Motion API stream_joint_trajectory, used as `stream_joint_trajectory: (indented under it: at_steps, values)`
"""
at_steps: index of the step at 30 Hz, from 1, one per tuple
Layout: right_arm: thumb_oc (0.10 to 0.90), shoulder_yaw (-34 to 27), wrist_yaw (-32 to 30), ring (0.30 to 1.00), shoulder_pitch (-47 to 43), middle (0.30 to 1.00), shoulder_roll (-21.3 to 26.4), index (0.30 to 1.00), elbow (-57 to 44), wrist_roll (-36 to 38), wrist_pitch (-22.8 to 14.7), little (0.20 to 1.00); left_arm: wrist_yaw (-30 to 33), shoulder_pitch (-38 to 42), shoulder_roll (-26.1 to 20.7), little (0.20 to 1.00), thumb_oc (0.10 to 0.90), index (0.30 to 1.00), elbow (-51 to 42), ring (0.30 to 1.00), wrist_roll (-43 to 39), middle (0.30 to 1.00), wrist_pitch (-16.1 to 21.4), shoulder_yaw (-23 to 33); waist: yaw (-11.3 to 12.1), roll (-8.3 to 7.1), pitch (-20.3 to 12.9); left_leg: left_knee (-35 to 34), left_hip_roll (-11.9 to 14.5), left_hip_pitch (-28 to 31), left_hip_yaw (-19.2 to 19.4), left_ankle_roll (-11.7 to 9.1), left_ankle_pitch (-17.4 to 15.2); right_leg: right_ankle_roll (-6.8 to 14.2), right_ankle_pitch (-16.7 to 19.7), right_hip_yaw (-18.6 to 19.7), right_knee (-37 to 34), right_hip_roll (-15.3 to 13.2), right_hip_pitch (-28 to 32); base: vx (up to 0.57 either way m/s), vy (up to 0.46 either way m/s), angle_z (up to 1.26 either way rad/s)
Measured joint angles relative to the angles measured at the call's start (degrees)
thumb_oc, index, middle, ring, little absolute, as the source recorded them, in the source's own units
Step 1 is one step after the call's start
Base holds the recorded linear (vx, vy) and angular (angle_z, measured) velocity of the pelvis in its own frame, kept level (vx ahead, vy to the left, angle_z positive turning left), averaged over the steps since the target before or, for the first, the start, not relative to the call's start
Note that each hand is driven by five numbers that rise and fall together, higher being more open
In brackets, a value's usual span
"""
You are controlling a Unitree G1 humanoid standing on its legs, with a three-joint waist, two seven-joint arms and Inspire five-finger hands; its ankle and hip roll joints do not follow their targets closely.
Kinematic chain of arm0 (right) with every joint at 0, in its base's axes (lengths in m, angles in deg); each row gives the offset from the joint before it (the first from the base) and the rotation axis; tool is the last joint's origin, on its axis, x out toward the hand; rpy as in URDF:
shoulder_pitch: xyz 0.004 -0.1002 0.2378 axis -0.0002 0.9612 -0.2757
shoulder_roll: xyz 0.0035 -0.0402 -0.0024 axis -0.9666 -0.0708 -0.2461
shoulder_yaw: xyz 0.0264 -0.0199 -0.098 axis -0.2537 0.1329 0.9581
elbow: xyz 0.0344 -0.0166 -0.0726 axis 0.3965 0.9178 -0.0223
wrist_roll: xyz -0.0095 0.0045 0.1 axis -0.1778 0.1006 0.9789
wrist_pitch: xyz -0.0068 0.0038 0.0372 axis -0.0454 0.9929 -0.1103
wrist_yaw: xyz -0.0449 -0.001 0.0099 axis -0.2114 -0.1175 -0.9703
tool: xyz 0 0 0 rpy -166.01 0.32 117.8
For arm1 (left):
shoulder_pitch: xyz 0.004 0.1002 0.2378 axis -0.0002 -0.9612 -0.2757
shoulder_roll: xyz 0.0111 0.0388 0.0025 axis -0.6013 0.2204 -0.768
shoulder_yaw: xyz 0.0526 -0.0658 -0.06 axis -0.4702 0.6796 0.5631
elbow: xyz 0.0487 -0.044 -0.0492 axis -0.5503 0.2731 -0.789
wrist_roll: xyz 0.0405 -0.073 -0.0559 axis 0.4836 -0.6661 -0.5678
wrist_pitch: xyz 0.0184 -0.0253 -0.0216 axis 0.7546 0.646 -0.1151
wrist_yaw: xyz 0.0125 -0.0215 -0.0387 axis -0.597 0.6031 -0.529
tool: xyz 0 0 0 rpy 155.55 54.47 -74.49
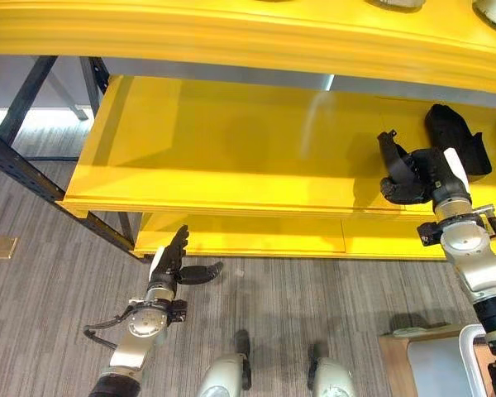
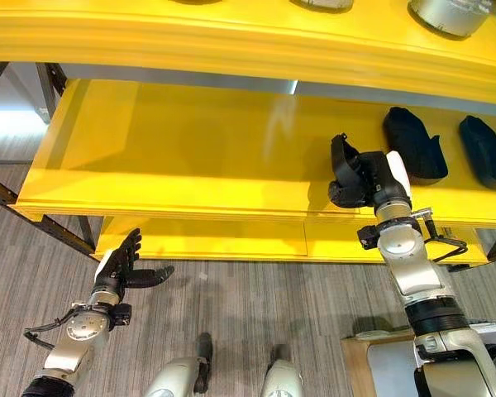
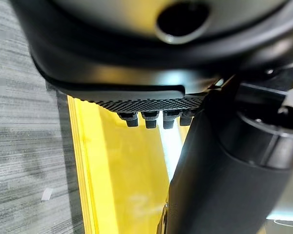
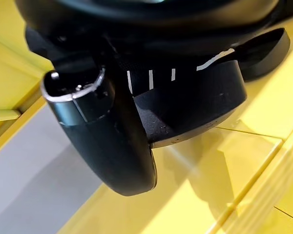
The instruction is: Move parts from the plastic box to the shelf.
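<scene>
Black part [image 2: 347,178] is gripped in the right hand [image 2: 379,188], low over the yellow shelf [image 2: 190,157]; placing step, next it needs lowering and letting go. Left hand [image 2: 120,269] hangs spread below the shelf.

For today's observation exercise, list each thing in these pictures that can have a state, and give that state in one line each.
right hand: over the middle shelf, fingers curled round a black part.
black part: held in the right hand, just above the shelf surface.
left hand: low beside the shelf's front edge, fingers straight, holding nothing.
two other black parts: lying on the middle shelf, free of either hand.
yellow shelf: middle level mostly bare on its left side.
</scene>
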Motion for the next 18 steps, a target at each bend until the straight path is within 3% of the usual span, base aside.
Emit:
stream_joint_trajectory:
  at_steps: [3, 4, 7, 8, 10, 13, 18]
  values:
    - [0.4, 0.48, 0.0, 0.3, -0.72, 0.3, 0.09, 0.3, 0.31, 0.0, 0.03, 0.3, 0.25, -0.28, -0.06, 1.0, 0.9, 1.0, -0.01, 1.0, -0.01, 1.0, 0.37, 0.34, 0.47, -1.62, 0.93, 0.87, 0.06, 0.65, -0.61, -1.17, -0.73, 0.38, 4.62, -0.7, -4.34, -2.33, 0.65, 0.05, -0.172, 0.18]
    - [0.4, 0.65, 0.02, 0.3, -1.31, 0.3, 0.35, 0.3, 0.15, 0.01, -0.05, 0.3, 0.79, -0.4, -0.17, 1.0, 0.9, 1.0, 0.05, 1.0, -0.02, 1.0, 0.36, 0.43, 0.19, -2.55, 1.44, 1.54, -0.1, 0.45, -1.93, -2.6, -0.86, 0.36, 5.89, 0.09, -5.95, -2.15, 2.83, 0.1, -0.263, 0.4]
    - [0.4, 0.79, 0.19, 0.3, -1.25, 0.3, 0.24, 0.3, -0.01, 0.03, -0.08, 0.3, 0.66, -1.11, -1.53, 1.0, 0.9, 1.0, -0.19, 1.0, -0.03, 1.0, 0.4, 0.99, 0.76, -6.54, 1.41, 3.62, -1.17, -0.54, -3.3, -5.49, -2.15, 0.02, 5.88, -0.51, -3.64, -0.55, 6.91, 0.08, -0.18, 0.34]
    - [0.4, 0.67, 0.56, 0.3, -2.2, 0.3, 0.66, 0.3, -0.14, 0.02, -0.27, 0.3, 1.02, -1.55, -0.1, 1.0, 0.9, 1.0, -0.02, 1.0, -0.09, 1.0, 0.37, 2.05, 1.63, -5.51, 1.71, 5.41, 0.56, -1.81, -3.22, -6.63, -3.06, 2.33, 6.42, -1.21, -4.91, 0.63, 6.74, 0.07, -0.159, -0.1]
    - [0.4, 1.29, 0.65, 0.3, -3.82, 0.3, 0.85, 0.3, -0.09, 0.07, -0.36, 0.3, 0.99, -3.89, 0.65, 1.0, 0.9, 1.0, -0.2, 1.0, -0.11, 1.0, 0.2, 2.43, 1.38, -3.45, 1.7, 4.83, 3.97, -2.6, -4.5, -8.63, -2.51, 0.48, 6.26, -1.89, -5.05, 4.19, 5.98, 0.05, -0.103, -0.14]
    - [0.4, 1.32, 1.79, 0.3, -3.85, 0.3, 1.71, 0.3, 0.04, 0.07, -0.07, 0.3, 0.45, -6.16, 2.17, 1.0, 0.9, 1.0, -0.24, 1.0, -0.12, 1.0, 0.18, 2.29, 0.93, -3.14, 1.56, -0.22, 7.01, 0.12, -4.76, -10.84, -0.21, -1.47, 5.56, -2.22, -5.31, 7.4, 6.32, 0.06, -0.131, -0.09]
    - [0.4, 1.3, 1.85, 0.3, -3.84, 0.3, 2.94, 0.3, 0.01, 0.05, 0.13, 0.3, 0.53, -5.84, 3.46, 1.0, 0.9, 1.0, -0.31, 1.0, -0.13, 1.0, 0.19, 2.67, -0.21, -2.96, 1.47, -3.73, 7.79, 2.9, -4.83, -11.4, 1.03, -2.2, 5.16, -2.67, -6.06, 8.23, 7.86, 0.05, -0.077, -0.01]
